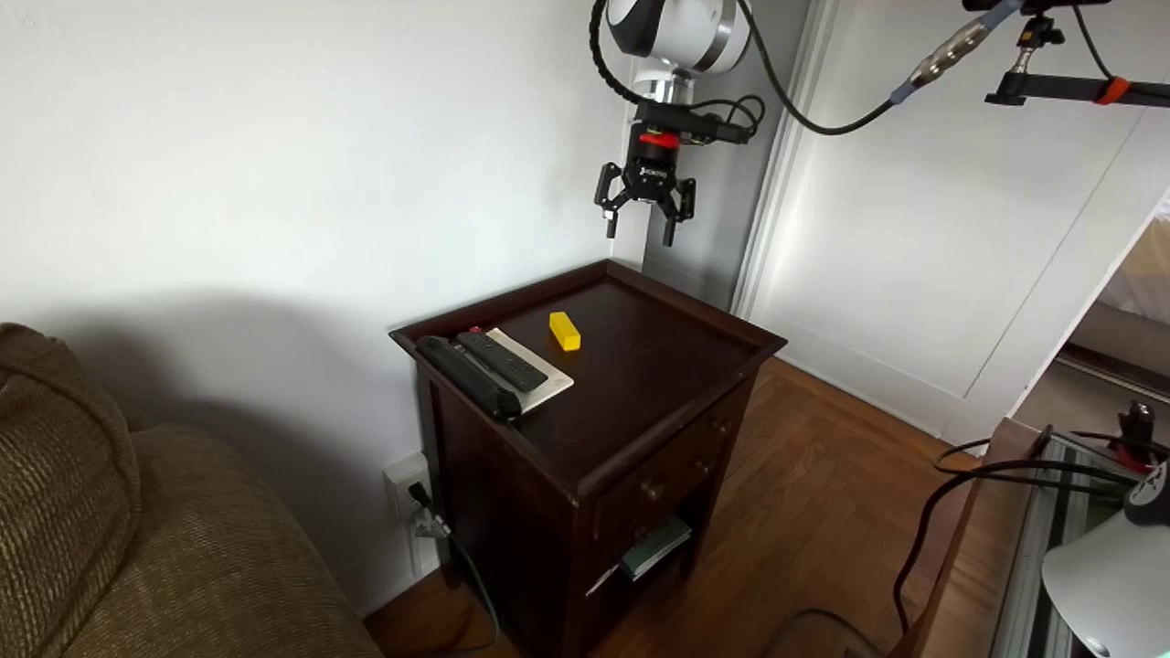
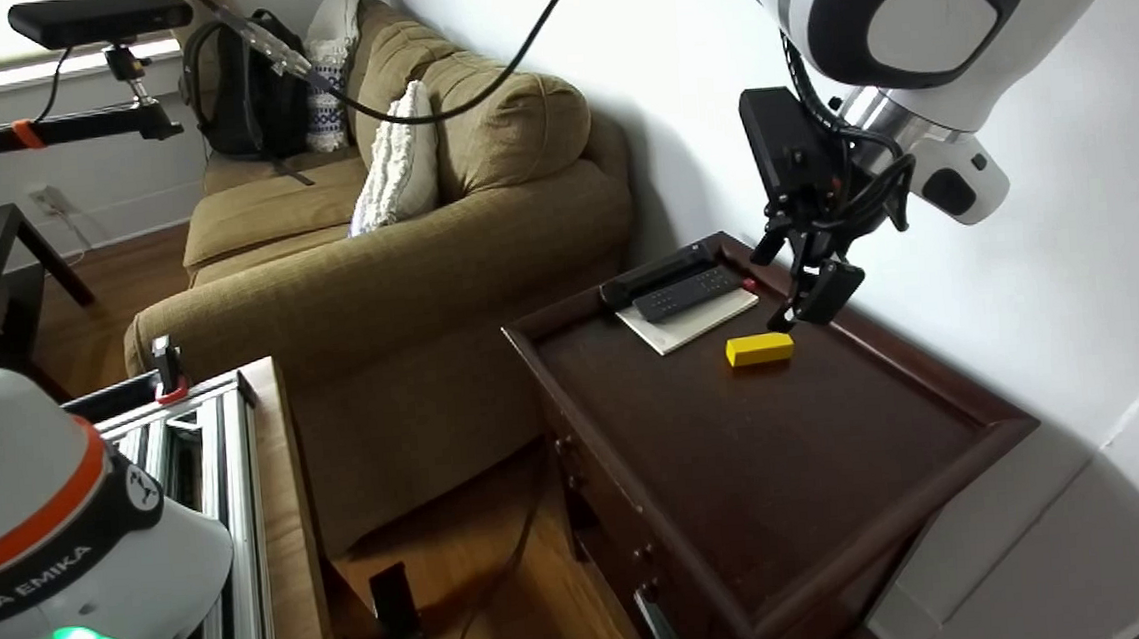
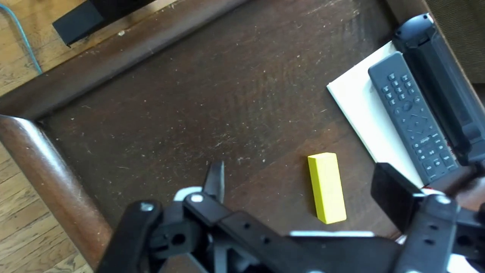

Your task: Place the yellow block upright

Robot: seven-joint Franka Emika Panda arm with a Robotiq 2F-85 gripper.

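The wrist view shows us, upper left, a black thing (image 3: pixel 91 21) that the edge cuts off, so we cannot name it; next comes a finger (image 3: pixel 215 184) of the gripper (image 3: pixel 301 178), then the yellow block (image 3: pixel 327 188), lying on a long side on the cabinet top (image 3: pixel 151 125), then the opposite finger. The jaws stand wide apart, and from here we see the block between them, nearer the finger on the right, which also covers part of a white pad (image 3: pixel 356 94) under a grey remote (image 3: pixel 413 117). At the right edge a black device (image 3: pixel 443 83) is cut off. In an exterior view we find the sofa (image 1: pixel 183 521) cut off at the left, a red thing (image 1: pixel 475 329) beside the remote too small to make out, then the block, well below the gripper and to its left, and above the gripper the arm (image 1: pixel 681 37), cut by the upper edge. Where the arm's base (image 2: pixel 85 554) is cut off at the left of an exterior view, the block shows below the fingertips, but cables (image 2: pixel 881 187) overlap the gripper and we can hardly tell its fingers apart.
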